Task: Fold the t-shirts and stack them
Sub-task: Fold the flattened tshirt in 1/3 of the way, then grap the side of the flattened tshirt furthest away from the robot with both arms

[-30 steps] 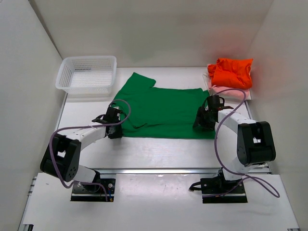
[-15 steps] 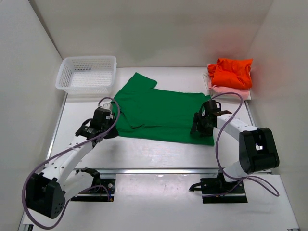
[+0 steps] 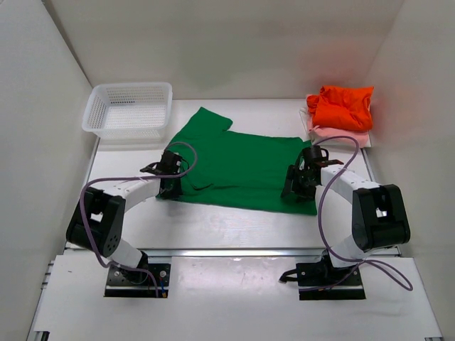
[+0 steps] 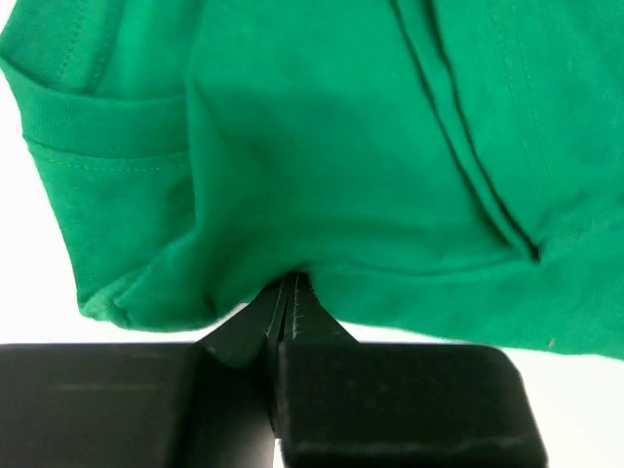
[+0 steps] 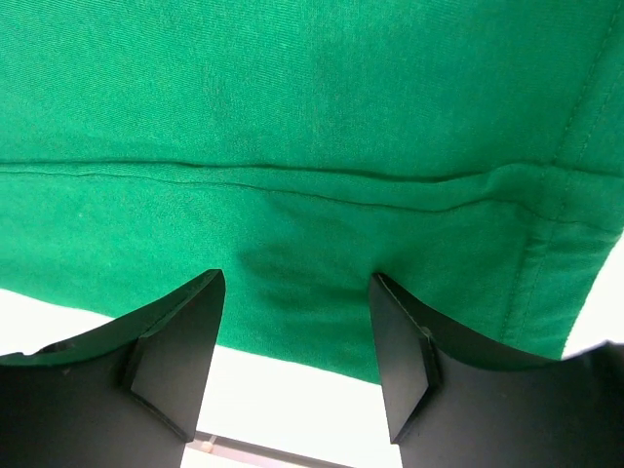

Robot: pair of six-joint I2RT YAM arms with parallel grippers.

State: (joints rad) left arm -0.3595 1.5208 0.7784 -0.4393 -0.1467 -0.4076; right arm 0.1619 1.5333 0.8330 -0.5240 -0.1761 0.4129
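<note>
1. The bright green t-shirt (image 3: 238, 167) of soft cloth lies spread flat across the middle of the white table (image 3: 213, 224). One short sleeve reaches toward the far left.
2. The left gripper (image 4: 291, 285) sits at the near-left edge of the green t-shirt. Its jaws are pressed together, with a bunched fold of the cloth pinched between them, just beside the stitched sleeve hem.
3. The right gripper (image 5: 297, 288) is low over the near-right corner of the green t-shirt. Its black fingers (image 5: 180, 341) stand apart, and the hemmed edge lies flat and loose between them.
4. The bright orange t-shirt (image 3: 343, 106) sits crumpled in the far right corner. It rests on the pale pink t-shirt (image 3: 345, 137), which shows only as a strip along its near side.
5. A rectangular white plastic mesh basket (image 3: 128, 110) stands in the far left corner, close beside the green t-shirt's far sleeve.
</note>
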